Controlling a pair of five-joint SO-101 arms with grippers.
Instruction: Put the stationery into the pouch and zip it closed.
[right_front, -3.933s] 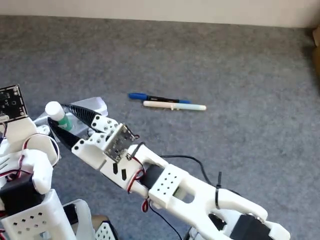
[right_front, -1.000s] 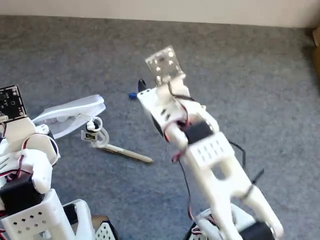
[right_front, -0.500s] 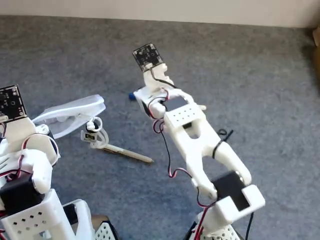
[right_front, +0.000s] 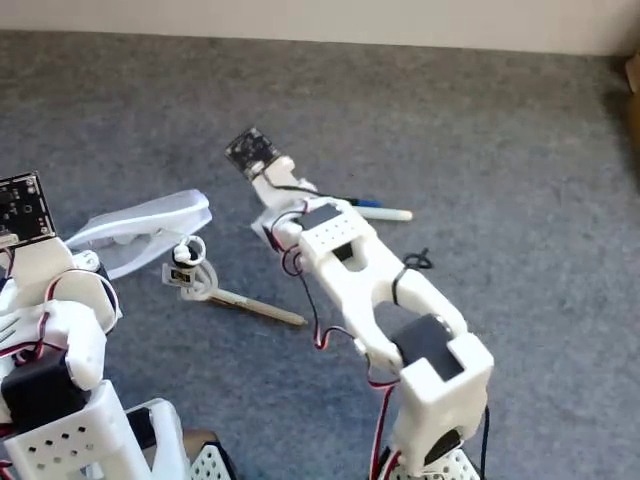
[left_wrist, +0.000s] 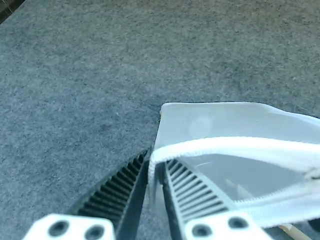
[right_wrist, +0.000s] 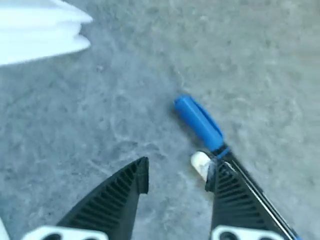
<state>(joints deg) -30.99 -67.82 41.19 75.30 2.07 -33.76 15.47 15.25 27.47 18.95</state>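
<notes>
A translucent white pouch (right_front: 140, 232) lies at the left, its mouth facing the middle of the table. My left gripper (left_wrist: 152, 187) is shut on the pouch's (left_wrist: 225, 145) zipper edge. A blue pen (right_front: 368, 202) and a white pen (right_front: 390, 213) lie side by side at the centre, partly hidden under my right arm (right_front: 345, 255). My right gripper (right_wrist: 177, 170) is open just above the blue pen's cap (right_wrist: 200, 122) and the white pen's tip (right_wrist: 201, 162). One finger sits over the pens; the other is on bare carpet. A beige pencil (right_front: 255, 305) lies near the pouch.
A small ring with a tag (right_front: 187, 268) lies at the pouch's mouth, by the pencil's end. Grey carpet (right_front: 500, 130) covers the table, with open room at the right and back. The pouch's corner (right_wrist: 40, 30) is a short way from my right gripper.
My right arm left the pouch, where it held a white-capped stick, and swung to the pens. Over the last second its wrist slid left and lower. Pouch and left arm are still.
</notes>
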